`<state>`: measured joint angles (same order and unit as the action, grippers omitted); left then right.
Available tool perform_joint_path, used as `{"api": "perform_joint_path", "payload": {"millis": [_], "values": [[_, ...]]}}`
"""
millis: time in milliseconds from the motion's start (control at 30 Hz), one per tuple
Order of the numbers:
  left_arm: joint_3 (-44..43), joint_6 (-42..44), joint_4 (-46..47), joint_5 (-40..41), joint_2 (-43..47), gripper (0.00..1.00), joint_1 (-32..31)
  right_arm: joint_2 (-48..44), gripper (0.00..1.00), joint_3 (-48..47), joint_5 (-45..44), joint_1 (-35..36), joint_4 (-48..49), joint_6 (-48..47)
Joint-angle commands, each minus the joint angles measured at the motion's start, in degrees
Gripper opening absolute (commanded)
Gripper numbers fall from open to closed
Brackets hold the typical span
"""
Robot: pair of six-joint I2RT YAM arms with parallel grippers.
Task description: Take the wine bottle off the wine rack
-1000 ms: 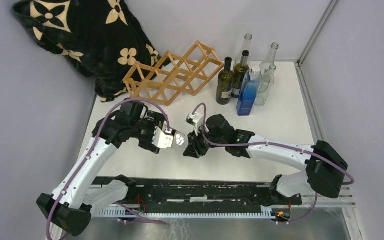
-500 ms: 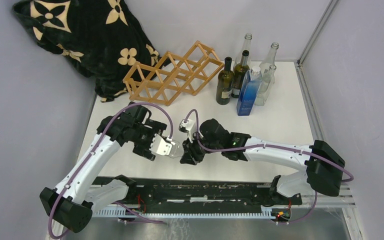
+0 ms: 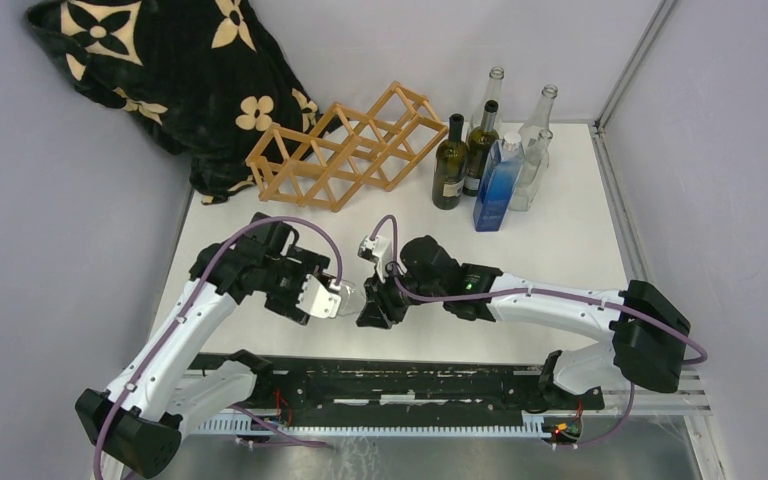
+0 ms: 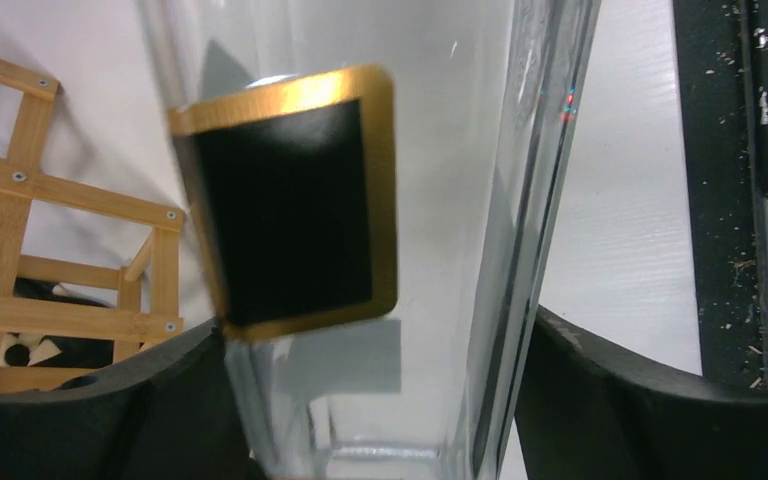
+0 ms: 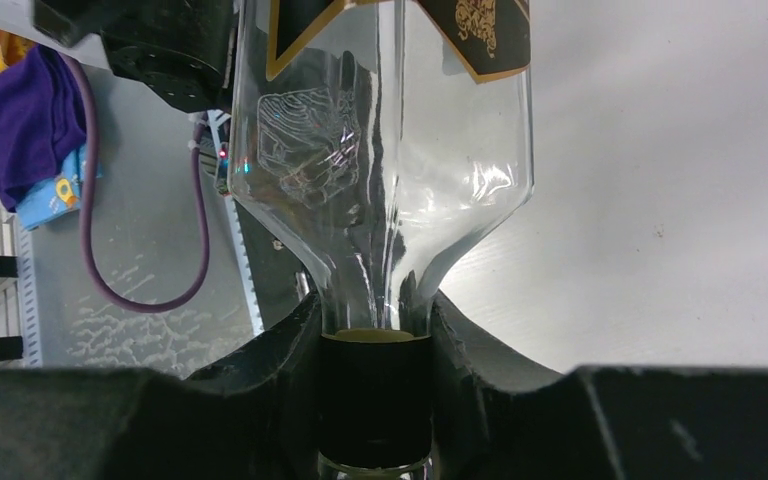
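Far left of the bench (image 3: 560, 250), near the back edge: wooden wine rack (image 3: 345, 148), leaning against a black flower-print cushion (image 3: 160, 70). Its cells look empty from above.

Middle, towards the near edge: left gripper (image 3: 340, 298) grasping the body of a clear wine bottle (image 4: 440, 150), a finger pressed to each side of the glass. The bottle lies roughly level, well apart from the rack. It hangs well above the bench.

Right gripper (image 3: 375, 305) is clenched on the neck. Probably a two-point hold, so smooth glass cannot swing or slip.

Back right corner: a cluster of standing bottles (image 3: 490, 160), untouched.

The top view barely shows the clear glass. The left wrist view gives the black, gold-edged label, with the rack behind. The right wrist view shows the dark collar pinched between the fingers, and the embossed shoulder.
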<state>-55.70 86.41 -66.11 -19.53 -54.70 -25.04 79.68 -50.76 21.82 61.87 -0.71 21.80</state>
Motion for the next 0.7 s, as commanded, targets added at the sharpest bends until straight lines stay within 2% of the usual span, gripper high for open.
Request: {"api": "perform_joint_path", "payload": {"millis": [0, 133, 200, 233, 300, 333, 367, 400, 500, 600, 633, 667], "values": [[1.70, 3.15, 0.88, -1.28, 1.10, 0.85, -0.37, -4.86, 0.00, -3.70, 4.58, 0.26, 18.57, 0.57], [1.83, 2.07, 1.97, -1.46, 0.84, 0.76, -0.37, -5.39, 0.00, -2.64, 5.07, 0.25, 19.07, 0.84], [1.67, 1.92, 2.06, -1.30, 0.44, 0.66, -0.36, -5.46, 0.00, -2.50, 5.05, 0.23, 18.91, 0.67], [1.40, 1.63, 2.55, -1.30, 0.26, 0.53, -0.40, -5.54, 0.01, -2.63, 5.11, 0.25, 18.69, 0.54], [0.43, 0.84, 3.34, -1.77, 0.29, 0.30, -0.36, -5.62, 0.13, -2.85, 4.83, 0.30, 17.92, 0.14], [-0.15, 0.29, 3.92, -2.24, 0.36, 0.12, -0.36, -5.84, 0.17, -2.77, 4.49, 0.25, 17.75, 0.07], [-0.72, -0.76, 4.61, -2.73, 0.44, 0.03, -0.36, -6.15, 0.21, -2.63, 4.08, 0.27, 17.47, -0.11], [-1.38, -1.94, 5.43, -3.30, 0.49, 0.02, -0.41, -6.50, 0.28, -2.50, 3.66, 0.25, 17.27, -0.40], [-4.12, -7.28, 6.82, -6.06, 0.15, 0.02, -0.41, -8.44, 0.63, -2.29, 0.95, -0.05, 14.95, -1.86], [-8.10, -15.76, 7.38, -9.51, -2.41, 0.02, -0.21, -12.56, 0.90, -0.79, -1.58, -1.48, 13.90, -1.85], [-9.51, -18.73, 7.51, -10.97, -3.27, 0.02, -0.15, -14.25, 0.98, -0.01, -2.35, -2.30, 13.94, -1.59], [-10.80, -22.21, 8.04, -13.01, -4.03, 0.02, 0.19, -16.31, 0.98, 0.89, -2.82, -3.25, 14.10, -1.27]]}}
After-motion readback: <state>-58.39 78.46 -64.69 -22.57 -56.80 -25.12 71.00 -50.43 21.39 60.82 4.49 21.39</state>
